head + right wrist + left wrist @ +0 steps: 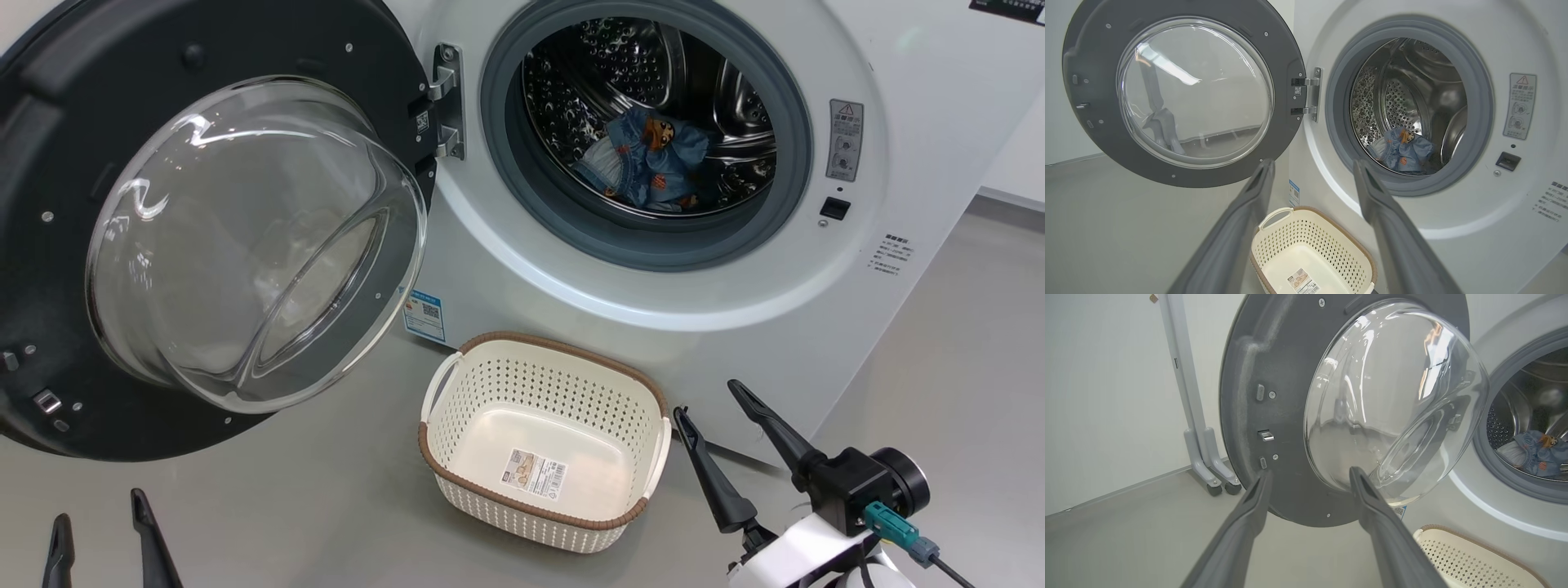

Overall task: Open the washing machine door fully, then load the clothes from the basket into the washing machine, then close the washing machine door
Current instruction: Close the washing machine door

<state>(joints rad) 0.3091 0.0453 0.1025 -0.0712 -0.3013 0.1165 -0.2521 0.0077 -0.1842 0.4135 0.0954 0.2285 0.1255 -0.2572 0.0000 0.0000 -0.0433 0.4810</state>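
Gaping empty, left tool [100, 506] and right tool [706, 398] flank the perforated basket [563, 347]; crumpled clothes [653, 159] in steel drum [620, 57].

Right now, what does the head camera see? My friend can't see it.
The washing machine has its round door open at the left and blue clothes in its steel drum. A cream basket on the floor in front holds just a paper label, and the left gripper and right gripper sit open below.
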